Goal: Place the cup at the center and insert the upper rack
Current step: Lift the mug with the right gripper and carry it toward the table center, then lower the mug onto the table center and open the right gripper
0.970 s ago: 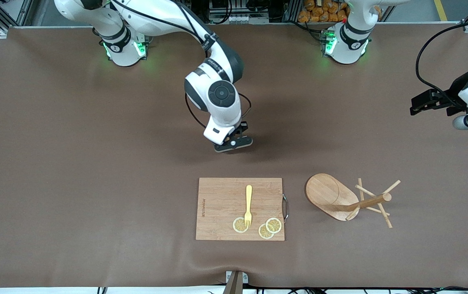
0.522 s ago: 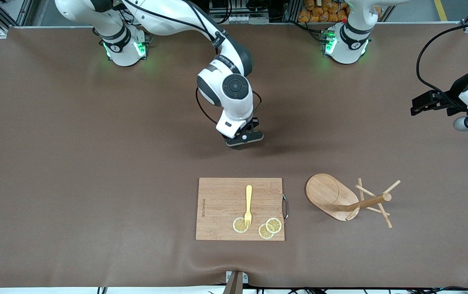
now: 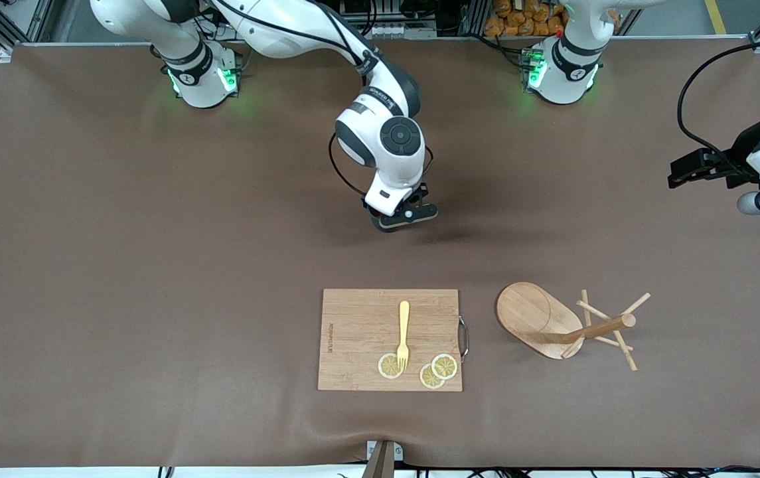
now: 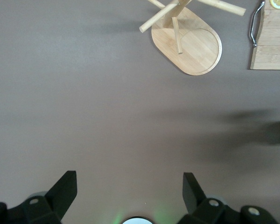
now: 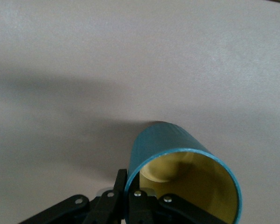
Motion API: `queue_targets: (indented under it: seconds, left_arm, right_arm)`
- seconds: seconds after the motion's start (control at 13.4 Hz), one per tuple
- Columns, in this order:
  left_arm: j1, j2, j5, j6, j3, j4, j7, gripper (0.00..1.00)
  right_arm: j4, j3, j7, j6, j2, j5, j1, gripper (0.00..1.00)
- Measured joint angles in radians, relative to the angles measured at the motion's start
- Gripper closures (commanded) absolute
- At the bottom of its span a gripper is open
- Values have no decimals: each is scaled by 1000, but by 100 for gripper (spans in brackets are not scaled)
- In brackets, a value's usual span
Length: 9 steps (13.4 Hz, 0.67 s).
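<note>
Now the right gripper (image 3: 405, 218) hangs over bare table near the middle, farther from the front camera than the cutting board (image 3: 389, 339), its jaws pinching the cup (image 5: 184, 179) by the rim. The upper rack (image 3: 569, 323) stands upright, post pointing up, closer to the waiting, wide-open left gripper (image 4: 129, 191)
</note>
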Motion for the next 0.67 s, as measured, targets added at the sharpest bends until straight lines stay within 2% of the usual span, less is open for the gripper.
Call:
queue_targets:
  seconds: [0.45,0.52,0.6,0.67]
  left_arm:
    - [-1,0,0,2,-3,-1,0,0]
    - [-1,0,0,2,-3,-1,0,0]
    - [-1,0,0,2,-3,-1,0,0]
    - [-1,0,0,3,-3,-1,0,0]
  right_arm:
    - [2,0,0,0,1,0,4,100]
    - [1,-1,0,0,2,0,4,88]
    - [1,-2,0,0,5,0,4,80]
    - [1,-2,1,1,9,0,4,63]
